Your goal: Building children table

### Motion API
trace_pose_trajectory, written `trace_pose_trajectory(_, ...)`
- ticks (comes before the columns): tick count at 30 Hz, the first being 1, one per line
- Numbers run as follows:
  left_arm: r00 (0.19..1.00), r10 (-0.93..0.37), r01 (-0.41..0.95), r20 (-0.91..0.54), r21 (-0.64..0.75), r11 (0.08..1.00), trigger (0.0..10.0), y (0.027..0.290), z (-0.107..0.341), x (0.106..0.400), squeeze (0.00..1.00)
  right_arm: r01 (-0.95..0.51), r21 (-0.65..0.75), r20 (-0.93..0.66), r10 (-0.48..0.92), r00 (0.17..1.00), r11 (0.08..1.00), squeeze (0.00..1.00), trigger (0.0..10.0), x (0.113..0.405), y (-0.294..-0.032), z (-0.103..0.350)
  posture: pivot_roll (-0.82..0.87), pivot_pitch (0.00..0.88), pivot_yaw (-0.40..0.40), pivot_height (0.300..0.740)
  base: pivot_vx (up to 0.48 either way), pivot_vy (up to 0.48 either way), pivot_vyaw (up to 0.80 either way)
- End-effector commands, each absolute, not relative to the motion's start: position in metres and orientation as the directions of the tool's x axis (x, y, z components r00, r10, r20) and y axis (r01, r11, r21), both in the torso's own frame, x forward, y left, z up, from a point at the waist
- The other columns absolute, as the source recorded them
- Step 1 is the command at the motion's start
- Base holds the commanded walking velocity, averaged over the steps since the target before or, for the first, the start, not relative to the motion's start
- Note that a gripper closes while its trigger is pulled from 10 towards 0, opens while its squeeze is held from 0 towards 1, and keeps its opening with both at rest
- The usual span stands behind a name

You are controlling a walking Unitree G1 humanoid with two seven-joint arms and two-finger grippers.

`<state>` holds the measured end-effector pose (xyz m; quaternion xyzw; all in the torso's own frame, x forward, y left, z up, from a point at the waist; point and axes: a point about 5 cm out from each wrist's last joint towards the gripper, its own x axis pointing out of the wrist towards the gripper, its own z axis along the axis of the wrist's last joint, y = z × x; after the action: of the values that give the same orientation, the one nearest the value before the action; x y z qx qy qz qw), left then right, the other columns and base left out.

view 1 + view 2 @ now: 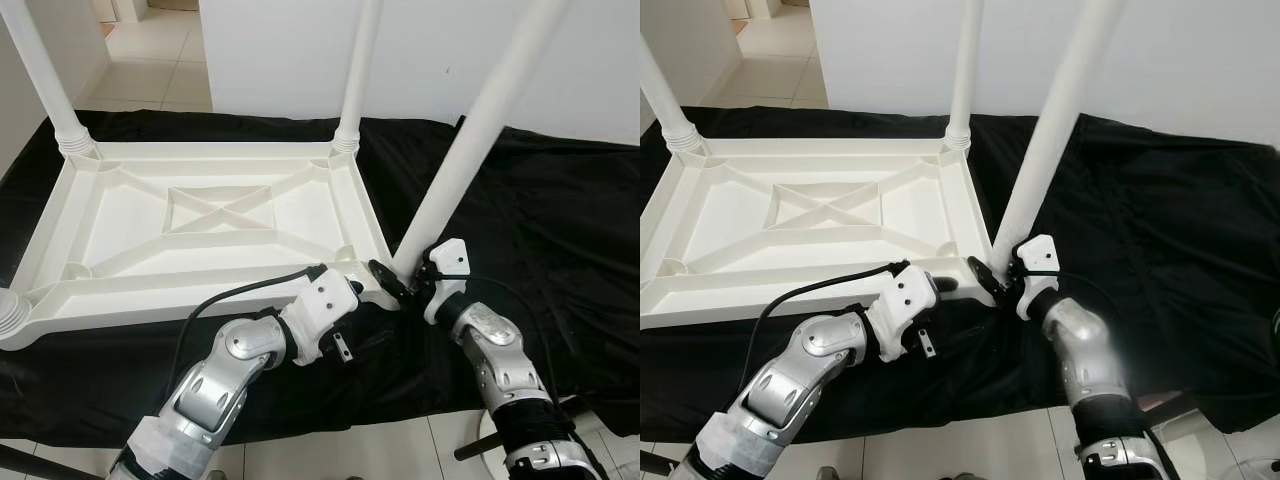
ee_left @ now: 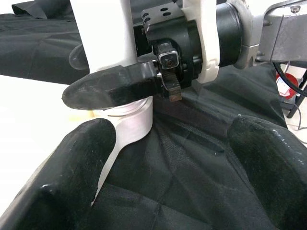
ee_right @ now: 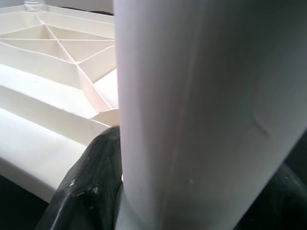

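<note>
Our right gripper [image 1: 1002, 277] clasps the leaning table leg [image 1: 1055, 130].
Our left gripper [image 1: 940, 286] sits at nine o'clock of it, by the upturned tabletop [image 1: 800, 220].

White table top [image 1: 215, 215] inverted — near leg [image 1: 478, 130] tilted.

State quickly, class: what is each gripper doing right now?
Left gripper: open, at the tabletop's near corner, holding nothing.
Right gripper: shut on the table leg near its base.
</note>
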<state>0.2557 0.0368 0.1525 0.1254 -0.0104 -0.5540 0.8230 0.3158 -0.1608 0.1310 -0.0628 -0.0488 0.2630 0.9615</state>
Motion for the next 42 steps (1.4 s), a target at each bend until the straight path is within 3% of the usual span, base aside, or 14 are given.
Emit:
trace_pose_trajectory(1, 0.364, -0.924, 0.918, -0.118, 0.214, 0.335, 10.0, 0.033, 0.153, 0.252, 0.00, -0.454, -0.118, 0.008, 0.458, 0.889, 0.883, 0.00, 10.0, 0.311, -0.162, 0.119, -0.05, 0.063, -0.080, 0.740, 0.000, 0.000, 0.00)
trace_pose_trajectory(6, 0.364, -0.924, 0.918, -0.120, 0.214, 0.334, 10.0, 0.034, 0.152, 0.251, 0.00, -0.369, -0.058, 0.016, 0.371, 0.929, 0.927, 0.00, 10.0, 0.306, -0.155, 0.121, -0.04, 0.064, -0.080, 0.740, 0.000, 0.000, 0.00)
trace_pose_trajectory(9, 0.363, -0.924, 0.919, -0.121, 0.213, 0.333, 10.0, 0.035, 0.152, 0.251, 0.00, -0.191, 0.039, 0.004, 0.191, 0.982, 0.981, 0.00, 10.0, 0.301, -0.146, 0.118, -0.04, 0.065, -0.081, 0.740, 0.000, 0.000, 0.00)
trace_pose_trajectory(13, 0.362, -0.924, 0.919, -0.121, 0.213, 0.332, 10.0, 0.034, 0.152, 0.251, 0.00, -0.147, 0.053, -0.003, 0.147, 0.989, 0.988, 0.00, 10.0, 0.300, -0.144, 0.117, -0.04, 0.066, -0.081, 0.740, 0.000, 0.000, 0.00)
trace_pose_trajectory(15, 0.362, -0.924, 0.919, -0.122, 0.213, 0.332, 10.0, 0.034, 0.152, 0.250, 0.00, -0.018, 0.115, -0.009, 0.019, 1.000, 0.993, 0.00, 10.0, 0.296, -0.135, 0.112, -0.04, 0.065, -0.084, 0.740, 0.000, 0.000, 0.00)
trace_pose_trajectory(18, 0.363, -0.924, 0.918, -0.121, 0.213, 0.333, 10.0, 0.034, 0.152, 0.250, 0.00, 0.047, 0.175, -0.023, -0.043, 0.999, 0.983, 0.00, 10.0, 0.293, -0.121, 0.110, -0.03, 0.066, -0.087, 0.740, 0.000, 0.000, 0.00)
trace_pose_trajectory(29, 0.364, -0.924, 0.918, -0.120, 0.213, 0.334, 10.0, 0.034, 0.152, 0.249, 0.00, -0.022, 0.164, 0.006, 0.021, 1.000, 0.986, 0.00, 10.0, 0.292, -0.111, 0.119, -0.03, 0.063, -0.088, 0.740, 0.000, 0.000, 0.00)
trace_pose_trajectory(30, 0.367, -0.923, 0.917, -0.120, 0.215, 0.337, 10.0, 0.034, 0.153, 0.250, 0.00, -0.035, 0.154, 0.010, 0.033, 0.999, 0.987, 1.00, 10.0, 0.292, -0.112, 0.120, -0.03, 0.061, -0.090, 0.740, 0.000, 0.000, 0.00)
trace_pose_trajectory(40, 0.374, -0.921, 0.915, -0.109, 0.205, 0.347, 10.0, 0.033, 0.154, 0.252, 0.00, -0.090, 0.117, 0.036, 0.087, 0.996, 0.989, 1.00, 10.0, 0.292, -0.121, 0.127, -0.04, 0.066, -0.089, 0.740, 0.000, 0.000, 0.00)
trace_pose_trajectory(41, 0.375, -0.921, 0.915, -0.107, 0.205, 0.349, 10.0, 0.032, 0.154, 0.252, 0.00, -0.148, 0.084, 0.052, 0.144, 0.988, 0.985, 0.16, 10.0, 0.295, -0.128, 0.131, -0.05, 0.074, -0.085, 0.740, 0.000, 0.000, 0.00)
trace_pose_trajectory(42, 0.375, -0.921, 0.915, -0.107, 0.205, 0.349, 10.0, 0.032, 0.154, 0.252, 0.00, -0.148, 0.084, 0.052, 0.144, 0.988, 0.985, 0.16, 10.0, 0.295, -0.128, 0.131, -0.05, 0.074, -0.085, 0.740, 0.000, 0.000, 0.00)
